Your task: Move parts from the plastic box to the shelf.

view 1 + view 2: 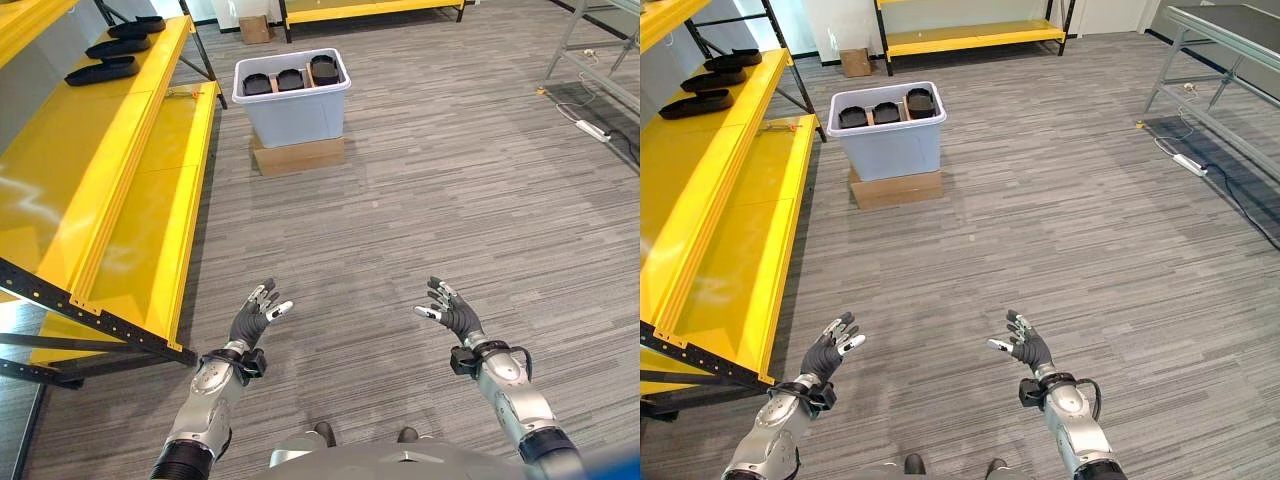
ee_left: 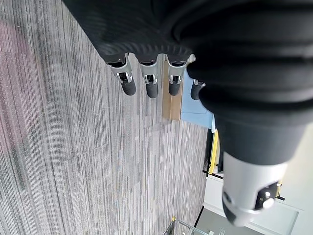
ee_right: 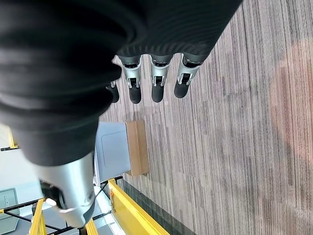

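Observation:
A pale blue plastic box [image 1: 295, 110] stands ahead on a flat cardboard box [image 1: 298, 156], with three black parts [image 1: 290, 79] in a row inside it. The yellow shelf [image 1: 110, 190] runs along my left; several black parts [image 1: 102, 70] lie on its far end. My left hand [image 1: 254, 317] and right hand [image 1: 452, 310] are held low over the carpet, well short of the box, both open with straight fingers and nothing in them. The left wrist view shows the box's corner [image 2: 195, 105] past the fingers [image 2: 151, 83]; the right wrist view shows the box [image 3: 113, 149] too.
Grey striped carpet [image 1: 430, 200] lies between me and the box. A second yellow shelf [image 1: 970, 35] stands at the far wall with a small cardboard box [image 1: 854, 62] beside it. A grey metal table frame [image 1: 1225, 60] and a white power strip [image 1: 1191, 164] are on the right.

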Controlling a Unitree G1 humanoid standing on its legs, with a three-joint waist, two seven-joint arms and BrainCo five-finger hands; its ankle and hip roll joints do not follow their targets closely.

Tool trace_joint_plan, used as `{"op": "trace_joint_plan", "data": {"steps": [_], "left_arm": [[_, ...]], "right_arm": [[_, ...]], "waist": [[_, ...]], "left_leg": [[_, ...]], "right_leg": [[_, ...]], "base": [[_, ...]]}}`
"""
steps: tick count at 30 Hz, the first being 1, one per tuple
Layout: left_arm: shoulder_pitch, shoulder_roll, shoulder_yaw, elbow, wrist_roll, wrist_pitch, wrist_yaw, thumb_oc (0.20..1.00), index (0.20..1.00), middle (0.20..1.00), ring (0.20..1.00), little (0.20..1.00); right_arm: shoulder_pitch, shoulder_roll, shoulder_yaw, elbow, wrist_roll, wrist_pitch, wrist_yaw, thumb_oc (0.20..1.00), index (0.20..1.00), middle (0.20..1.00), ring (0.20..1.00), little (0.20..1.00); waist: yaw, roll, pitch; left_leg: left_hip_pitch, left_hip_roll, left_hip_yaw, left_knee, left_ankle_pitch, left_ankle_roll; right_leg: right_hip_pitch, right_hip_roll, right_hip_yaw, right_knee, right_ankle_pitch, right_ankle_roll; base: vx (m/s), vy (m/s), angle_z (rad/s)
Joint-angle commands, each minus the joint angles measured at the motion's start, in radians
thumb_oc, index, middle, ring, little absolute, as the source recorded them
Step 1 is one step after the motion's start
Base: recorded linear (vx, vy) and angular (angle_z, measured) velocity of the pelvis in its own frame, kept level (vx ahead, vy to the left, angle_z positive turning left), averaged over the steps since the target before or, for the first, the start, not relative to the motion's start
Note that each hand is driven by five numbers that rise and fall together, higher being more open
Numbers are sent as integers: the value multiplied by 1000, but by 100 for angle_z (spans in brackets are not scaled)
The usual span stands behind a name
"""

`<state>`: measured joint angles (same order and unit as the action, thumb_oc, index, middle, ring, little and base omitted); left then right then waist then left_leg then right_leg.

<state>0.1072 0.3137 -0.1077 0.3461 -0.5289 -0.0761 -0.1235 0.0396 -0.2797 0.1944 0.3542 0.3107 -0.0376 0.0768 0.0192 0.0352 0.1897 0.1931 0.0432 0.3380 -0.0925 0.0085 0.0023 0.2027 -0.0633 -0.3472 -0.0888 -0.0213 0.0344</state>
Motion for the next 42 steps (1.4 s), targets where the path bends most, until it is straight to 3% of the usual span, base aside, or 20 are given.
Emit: {"op": "trace_joint_plan", "data": {"steps": [1, 23, 28, 30, 31, 34, 37, 38, 42], "left_arm": [[-37, 3, 18, -25, -39, -34, -9, 1000, 1000, 1000, 1000, 1000], [-40, -1, 13, -11, -38, -26, -8, 1000, 1000, 1000, 1000, 1000], [-71, 3, -1, 0, -48, -1, -109, 1000, 1000, 1000, 1000, 1000], [-85, 6, -6, 6, -45, 5, -115, 1000, 1000, 1000, 1000, 1000], [-101, 9, -10, 20, -42, 5, -124, 1000, 1000, 1000, 1000, 1000], [-113, 6, -14, 23, -35, 13, -131, 1000, 1000, 1000, 1000, 1000], [-113, 6, -14, 23, -35, 13, -131, 1000, 1000, 1000, 1000, 1000], [-114, -3, -20, 9, -81, 39, -119, 1000, 1000, 1000, 1000, 1000], [-132, -8, -29, -5, -102, 49, -79, 1000, 1000, 1000, 1000, 1000]], "right_arm": [[-35, 17, -23, -35, 61, -29, 15, 1000, 1000, 1000, 1000, 1000], [-36, 10, -24, -35, 34, 6, 33, 1000, 1000, 1000, 1000, 1000], [-54, -2, -32, -53, 22, 6, 9, 1000, 1000, 1000, 1000, 1000], [-60, -1, -35, -64, 19, 8, 2, 1000, 1000, 1000, 1000, 1000], [-63, 2, -35, -74, 15, 10, -11, 1000, 1000, 1000, 1000, 1000], [-64, 7, -38, -83, 10, 10, -22, 1000, 1000, 1000, 1000, 1000], [-64, 7, -38, -83, 10, 10, -22, 1000, 1000, 1000, 1000, 1000], [-62, 12, -50, -102, 12, 1, -12, 1000, 1000, 1000, 1000, 1000], [-55, 18, -58, -120, -15, -57, -39, 1000, 1000, 1000, 1000, 1000]], "waist": [[17, -21, -12], [21, -32, -12], [24, -37, -3], [19, -38, 1], [13, -36, 9], [13, -30, 19], [14, -30, 19], [2, -36, 45], [-12, -60, 59]], "left_leg": [[6, 56, 7, 30, -24, -75], [9, 50, -6, 24, -24, -71], [-4, 4, -24, 51, -55, -24], [-6, -23, -21, 50, -66, 2], [-1, -46, -18, 48, -78, 25], [4, -69, -8, 51, -93, 49], [3, -69, -8, 51, -93, 49], [35, -102, -9, 42, -128, 60], [49, -111, -32, 57, -174, 51]], "right_leg": [[-1, -79, -57, 66, -9, 84], [-1, -77, -46, 74, -12, 85], [-27, -102, -30, 190, -53, 97], [-62, -117, -27, 275, -40, 118], [-109, -140, -28, 377, -11, 142], [-186, -207, -55, 542, 37, 166], [-186, -208, -55, 543, 36, 166], [-276, -222, -79, 538, 137, 193], [-282, -206, -69, 267, 230, 208]], "base": [[0, 0, 0], [5, 25, 0], [-18, 338, 3], [-59, 293, -3], [-55, 328, 0], [-26, 211, 3], [27, 53, -4], [133, 86, 0], [184, -99, -12]]}}
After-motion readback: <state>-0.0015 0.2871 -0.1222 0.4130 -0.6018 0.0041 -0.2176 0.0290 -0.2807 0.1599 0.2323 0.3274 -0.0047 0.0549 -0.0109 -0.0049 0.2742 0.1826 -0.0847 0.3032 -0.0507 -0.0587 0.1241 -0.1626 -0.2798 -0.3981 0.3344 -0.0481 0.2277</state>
